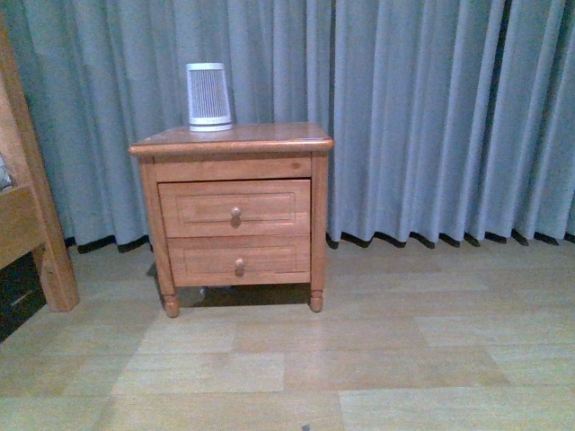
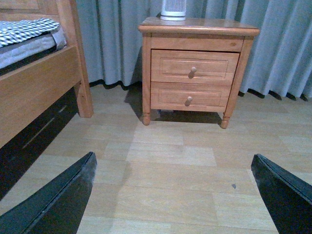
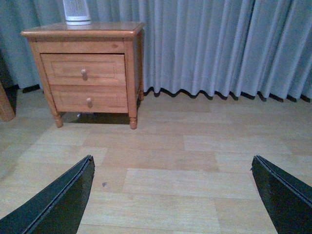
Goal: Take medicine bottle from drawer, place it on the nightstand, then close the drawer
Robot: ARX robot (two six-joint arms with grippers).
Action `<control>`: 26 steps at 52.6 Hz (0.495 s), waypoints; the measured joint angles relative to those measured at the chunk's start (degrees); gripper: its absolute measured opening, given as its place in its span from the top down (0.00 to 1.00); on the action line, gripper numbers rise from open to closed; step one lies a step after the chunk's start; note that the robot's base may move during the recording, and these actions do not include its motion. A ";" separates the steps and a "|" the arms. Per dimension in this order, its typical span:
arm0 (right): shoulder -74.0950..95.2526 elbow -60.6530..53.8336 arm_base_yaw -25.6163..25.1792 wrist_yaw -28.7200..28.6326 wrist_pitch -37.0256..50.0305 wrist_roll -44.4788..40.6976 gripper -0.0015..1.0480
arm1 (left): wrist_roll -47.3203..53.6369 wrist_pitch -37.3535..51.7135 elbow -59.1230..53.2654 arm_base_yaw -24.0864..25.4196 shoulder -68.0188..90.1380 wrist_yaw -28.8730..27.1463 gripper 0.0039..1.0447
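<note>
Pale wood floor (image 1: 359, 359), grey curtain (image 1: 431, 117) behind. The nightstand (image 1: 232, 145), my bench, stands against the curtain with a ribbed cylinder (image 1: 209, 96) on top and a bed frame (image 1: 40, 224) to its left. Its drawer (image 1: 202, 208), the upper one, is shut, so I cannot see the medicine bottle. Left claw (image 2: 173, 161) and right claw (image 3: 171, 160) are spread wide, gripping nothing. Both hang above the floor, well back from the nightstand, facing it.

One nightstand (image 1: 232, 141), two drawers (image 1: 198, 208), two round knobs (image 1: 236, 213), one ribbed cylinder (image 1: 209, 95), one bed frame (image 1: 40, 211), one curtain (image 1: 431, 117)
</note>
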 joint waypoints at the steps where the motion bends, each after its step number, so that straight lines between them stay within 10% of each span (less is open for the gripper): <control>1: 0.00 0.00 0.00 -0.02 0.00 0.00 0.07 | 0.00 0.02 0.00 0.00 0.00 0.00 0.06; 26: 0.00 0.00 0.00 -0.02 0.00 0.00 0.07 | 0.00 0.00 0.00 0.00 0.00 0.00 0.06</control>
